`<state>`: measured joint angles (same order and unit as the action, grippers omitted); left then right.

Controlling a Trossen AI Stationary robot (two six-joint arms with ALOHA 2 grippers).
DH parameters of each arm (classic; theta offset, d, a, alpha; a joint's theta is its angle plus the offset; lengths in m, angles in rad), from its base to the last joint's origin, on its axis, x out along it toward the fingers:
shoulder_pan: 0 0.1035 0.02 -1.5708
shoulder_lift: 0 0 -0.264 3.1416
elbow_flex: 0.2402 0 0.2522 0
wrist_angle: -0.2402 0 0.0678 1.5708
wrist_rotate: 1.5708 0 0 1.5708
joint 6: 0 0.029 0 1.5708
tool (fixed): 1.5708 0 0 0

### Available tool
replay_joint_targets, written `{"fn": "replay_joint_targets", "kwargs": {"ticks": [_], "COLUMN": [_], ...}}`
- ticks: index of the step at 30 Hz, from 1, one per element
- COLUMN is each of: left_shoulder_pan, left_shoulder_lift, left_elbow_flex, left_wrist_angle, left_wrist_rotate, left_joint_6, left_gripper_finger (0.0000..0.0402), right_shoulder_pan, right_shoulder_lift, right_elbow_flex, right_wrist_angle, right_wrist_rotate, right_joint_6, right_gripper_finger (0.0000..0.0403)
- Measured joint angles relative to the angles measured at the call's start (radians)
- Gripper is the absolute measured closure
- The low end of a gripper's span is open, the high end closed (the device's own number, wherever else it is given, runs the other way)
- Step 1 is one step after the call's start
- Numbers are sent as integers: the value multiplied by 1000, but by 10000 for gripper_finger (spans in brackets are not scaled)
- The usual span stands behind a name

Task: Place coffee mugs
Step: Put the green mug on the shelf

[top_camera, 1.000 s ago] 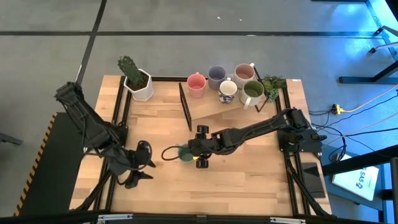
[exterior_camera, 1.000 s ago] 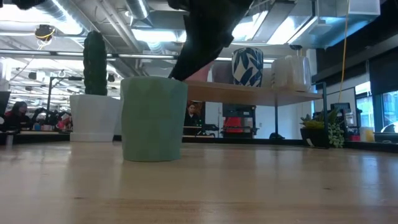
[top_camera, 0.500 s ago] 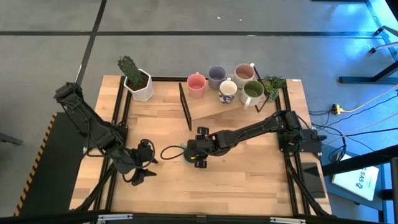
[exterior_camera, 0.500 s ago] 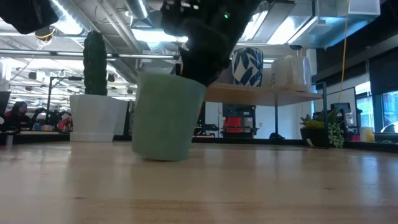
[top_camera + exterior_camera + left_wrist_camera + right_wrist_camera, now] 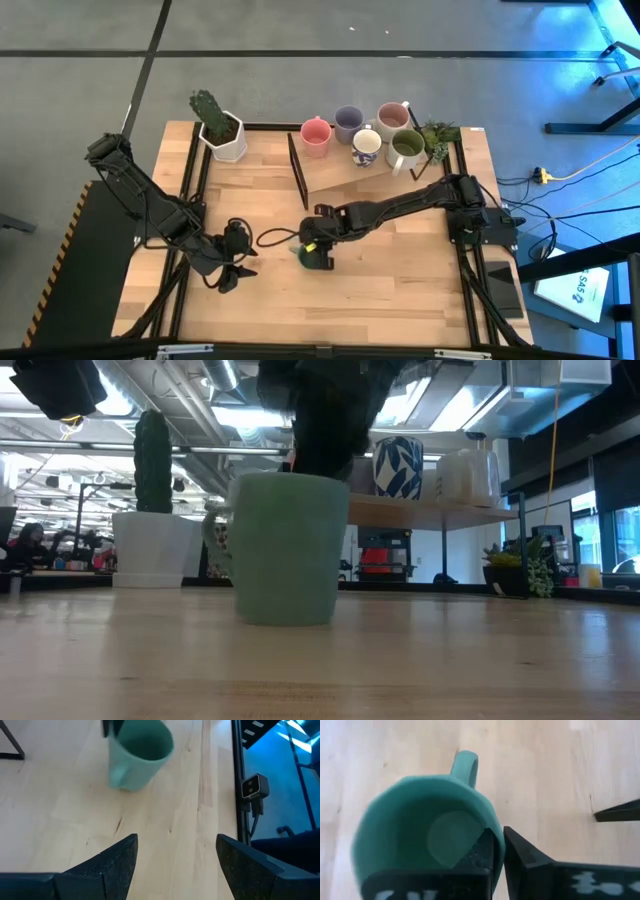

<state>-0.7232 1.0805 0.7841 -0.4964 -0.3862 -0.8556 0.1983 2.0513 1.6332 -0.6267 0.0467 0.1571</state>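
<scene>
My right gripper [image 5: 310, 250] is clamped on the rim of the teal green mug [image 5: 427, 827], one finger inside the cup and one outside, and the mug sits upright near the middle of the wooden table [image 5: 400, 290] in front of the raised shelf [image 5: 350, 172]. My left gripper [image 5: 172, 855] waits with its fingers spread apart, near the mug on its left. The pink mug [image 5: 315, 134], lavender-blue mug [image 5: 348, 123], white patterned mug [image 5: 366, 147], mauve mug [image 5: 391, 117] and olive green mug [image 5: 405, 147] stand together on that shelf at the table's far edge.
</scene>
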Motion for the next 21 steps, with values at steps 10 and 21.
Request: {"fn": "replay_joint_targets", "kwargs": {"ticks": [10, 21], "left_shoulder_pan": [3, 3], "left_shoulder_lift": [0, 0], "left_elbow_flex": [0, 0], "left_wrist_angle": [-4, -12], "left_wrist_rotate": [-76, -107], "left_joint_6": [0, -2], "left_gripper_finger": [139, 139], "right_shoulder_pan": [-55, -277], "right_shoulder_lift": [-18, -83], "right_elbow_flex": [407, 670], "right_wrist_angle": [-439, -730], "right_wrist_rotate": [-38, -64], "right_joint_6": [-228, -346], "right_gripper_finger": [401, 402]}}
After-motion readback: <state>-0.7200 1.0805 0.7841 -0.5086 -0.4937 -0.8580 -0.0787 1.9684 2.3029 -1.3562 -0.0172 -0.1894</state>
